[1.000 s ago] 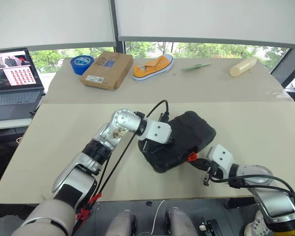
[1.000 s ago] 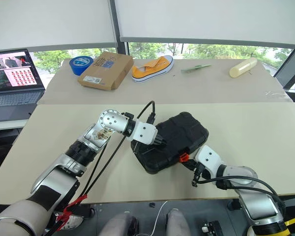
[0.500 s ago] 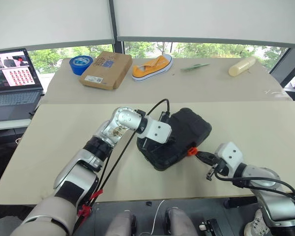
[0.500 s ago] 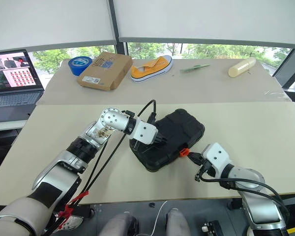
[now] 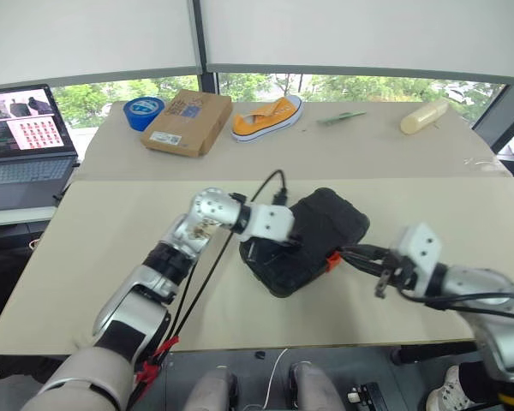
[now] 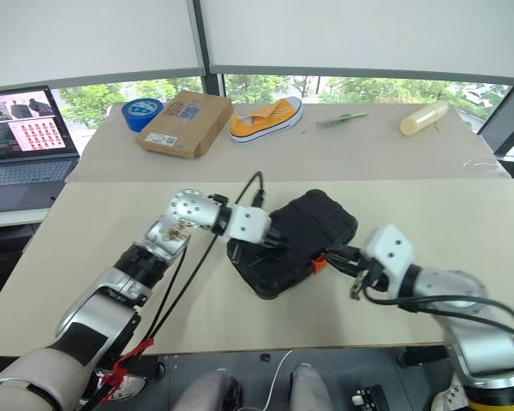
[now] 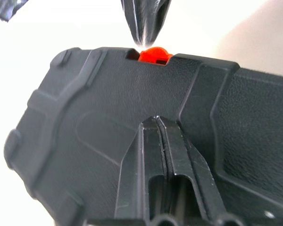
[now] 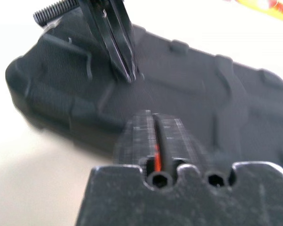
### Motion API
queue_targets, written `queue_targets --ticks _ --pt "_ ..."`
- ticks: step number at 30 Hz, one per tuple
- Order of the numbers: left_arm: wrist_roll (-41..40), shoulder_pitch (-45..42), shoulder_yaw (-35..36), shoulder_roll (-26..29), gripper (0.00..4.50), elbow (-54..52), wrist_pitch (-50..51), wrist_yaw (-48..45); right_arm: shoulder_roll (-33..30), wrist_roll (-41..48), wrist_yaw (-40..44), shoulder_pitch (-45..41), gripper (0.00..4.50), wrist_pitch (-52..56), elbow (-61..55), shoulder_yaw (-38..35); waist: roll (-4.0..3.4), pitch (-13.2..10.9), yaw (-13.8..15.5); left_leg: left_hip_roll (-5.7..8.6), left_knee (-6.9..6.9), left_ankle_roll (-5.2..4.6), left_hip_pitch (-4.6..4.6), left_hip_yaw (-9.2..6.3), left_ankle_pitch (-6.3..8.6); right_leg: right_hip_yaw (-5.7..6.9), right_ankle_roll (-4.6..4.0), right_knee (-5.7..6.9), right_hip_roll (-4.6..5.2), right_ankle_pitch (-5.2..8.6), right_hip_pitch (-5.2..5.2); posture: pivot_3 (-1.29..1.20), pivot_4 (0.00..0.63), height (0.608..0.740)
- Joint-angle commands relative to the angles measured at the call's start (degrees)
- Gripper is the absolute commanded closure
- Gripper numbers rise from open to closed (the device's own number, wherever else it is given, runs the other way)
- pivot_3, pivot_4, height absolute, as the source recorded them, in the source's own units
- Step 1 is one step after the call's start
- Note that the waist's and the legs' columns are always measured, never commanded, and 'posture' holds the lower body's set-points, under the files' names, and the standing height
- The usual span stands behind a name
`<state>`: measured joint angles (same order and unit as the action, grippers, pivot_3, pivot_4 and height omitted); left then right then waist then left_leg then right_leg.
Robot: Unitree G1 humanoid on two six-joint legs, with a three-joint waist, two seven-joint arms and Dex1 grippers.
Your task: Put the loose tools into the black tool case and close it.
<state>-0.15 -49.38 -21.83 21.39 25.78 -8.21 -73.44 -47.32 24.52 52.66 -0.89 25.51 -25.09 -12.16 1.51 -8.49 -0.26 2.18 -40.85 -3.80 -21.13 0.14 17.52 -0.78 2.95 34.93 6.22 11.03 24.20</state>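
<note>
The black tool case (image 5: 325,229) lies closed, set at a slant in the middle of the near table, its orange latch (image 5: 332,259) facing my right side. My left gripper (image 6: 275,243) rests shut on the textured lid (image 7: 85,117), pointing toward the latch (image 7: 153,54). From the right, my right gripper (image 5: 348,253) hovers shut, its tips just off the latch and a little above the table. The right wrist view looks over the case (image 8: 212,99) with the left gripper's fingers (image 8: 120,52) on it. The loose tools are out of view.
On the far table stand a brown cardboard box (image 5: 187,122), a blue tape roll (image 5: 143,111), an orange shoe (image 5: 267,116), a green item (image 5: 341,117) and a pale tube (image 5: 423,116). An open laptop (image 5: 26,137) sits at the far left.
My right arm has lifted off the table's front edge and now hangs level with the latch. The left gripper has shifted slightly to the left on the lid. The case stays closed.
</note>
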Motion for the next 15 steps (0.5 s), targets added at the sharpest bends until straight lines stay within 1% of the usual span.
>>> queue_targets --ticks 1,4,5,6,7,8,10,11,12,15 --pt "-6.0 5.7 5.4 8.0 2.62 -9.1 15.3 -3.8 -6.4 8.0 8.8 -0.9 2.26 4.0 2.3 -7.4 -0.03 0.0 -0.8 -0.04 0.08 0.0 0.03 -0.02 0.0 0.0 -0.05 0.02 -0.04 0.03 0.03 0.0 0.15 0.735" --pt "-16.8 13.6 13.4 19.5 1.56 -22.8 30.8 -8.0 -12.9 13.1 16.3 -3.2 1.32 8.1 8.8 -11.4 -0.11 -0.1 -1.4 -0.2 0.16 -0.01 0.02 -0.05 0.01 0.0 -0.14 0.07 -0.2 0.08 0.11 0.0 0.15 0.735" --pt "-20.4 16.9 16.7 24.2 1.1 -27.2 35.9 -9.5 -15.3 14.3 19.2 -3.8 0.91 9.5 11.2 -12.2 -0.15 -0.1 -1.4 -0.23 0.19 -0.02 0.01 -0.06 0.02 0.0 -0.16 0.08 -0.19 0.08 0.13 0.0 0.15 0.735" --pt "-23.0 19.7 19.4 28.0 0.8 -30.3 39.6 -10.5 -17.3 14.8 21.7 -4.0 0.61 10.1 13.1 -12.6 -0.22 -0.3 -1.6 -0.23 0.2 -0.01 0.0 -0.05 0.02 0.0 -0.17 0.05 -0.18 0.09 0.17 0.0 0.15 0.735" --pt "-25.4 22.3 22.0 31.1 0.32 -33.1 42.8 -10.8 -18.8 14.9 24.0 -4.0 0.22 9.9 14.8 -12.9 -0.21 -0.5 -1.5 -0.23 0.2 -0.01 -0.05 -0.05 0.02 0.0 -0.17 0.06 -0.14 0.09 0.21 0.0 0.15 0.735" --pt "-28.0 25.6 25.7 34.1 0.09 -35.7 45.7 -11.0 -20.2 14.5 25.9 -4.3 0.02 9.3 16.8 -12.8 -0.22 -0.6 -1.3 -0.23 0.2 0.0 -0.08 -0.05 0.02 0.02 -0.17 0.06 -0.12 0.09 0.23 0.0 0.15 0.735" --pt "-32.4 32.0 33.1 38.5 0.09 -39.6 50.3 -11.3 -22.0 13.7 28.6 -5.2 0.02 8.6 20.3 -12.1 -0.25 -0.7 -0.5 -0.23 0.18 0.04 -0.08 -0.05 0.04 0.07 -0.16 -0.04 -0.02 0.1 0.2 0.0 0.15 0.735" --pt "-34.1 35.2 36.9 39.8 0.09 -40.9 51.8 -11.3 -22.7 14.0 29.9 -5.9 0.02 9.0 21.8 -11.9 -0.28 -0.8 -0.2 -0.2 0.17 0.1 -0.07 -0.06 0.09 0.09 -0.13 -0.06 0.07 0.12 0.16 0.0 0.15 0.735" --pt "-35.5 37.8 40.4 40.3 0.09 -41.9 53.0 -10.8 -23.0 14.4 31.0 -6.6 0.02 9.7 23.0 -11.8 -0.33 -0.8 0.0 -0.12 0.17 0.13 -0.07 -0.08 0.1 0.15 -0.08 -0.06 0.23 0.15 0.15 0.0 0.15 0.735" --pt "-37.7 42.7 46.4 39.9 0.09 -44.4 54.4 -8.5 -22.9 14.9 31.9 -8.6 0.02 11.0 24.6 -11.0 -0.4 -0.9 0.5 -0.06 0.15 0.19 -0.07 -0.08 0.13 0.14 -0.05 -0.08 0.34 0.15 0.13 0.0 0.15 0.735"
